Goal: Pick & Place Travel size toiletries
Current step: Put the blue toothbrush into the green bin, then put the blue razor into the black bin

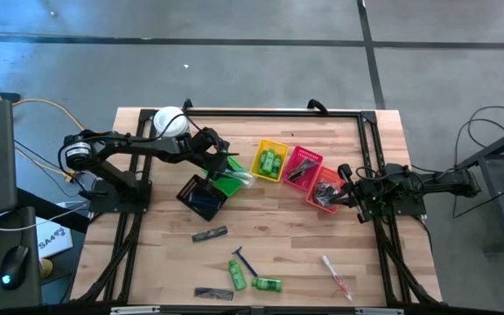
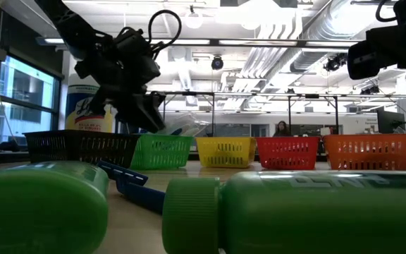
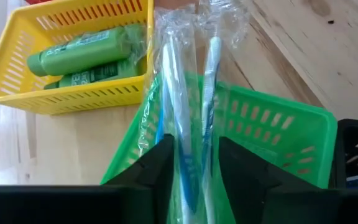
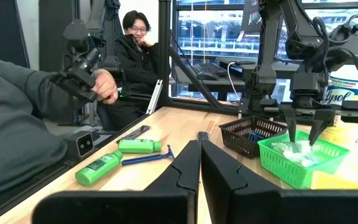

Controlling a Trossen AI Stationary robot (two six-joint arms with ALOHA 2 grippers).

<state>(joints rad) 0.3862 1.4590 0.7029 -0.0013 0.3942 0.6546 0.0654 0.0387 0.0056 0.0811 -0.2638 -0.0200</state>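
Hovering over the green basket [image 3: 272, 134], the left gripper [image 3: 191, 165] has its fingers apart around wrapped toothbrushes [image 3: 188, 81]. The right gripper [image 4: 199, 163], fingers together, waits near the orange basket [image 1: 325, 190].

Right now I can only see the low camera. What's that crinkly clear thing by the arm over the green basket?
Observer: It's a pack of wrapped toothbrushes, sitting between the parted fingers of the left gripper, over the green basket.
Operator: What's inside the yellow one?
Observer: Two green bottles lie side by side in the yellow basket.
Operator: Are there more toothbrushes on the table?
Observer: Yes, one loose toothbrush lies on the bare wood, far from the baskets.
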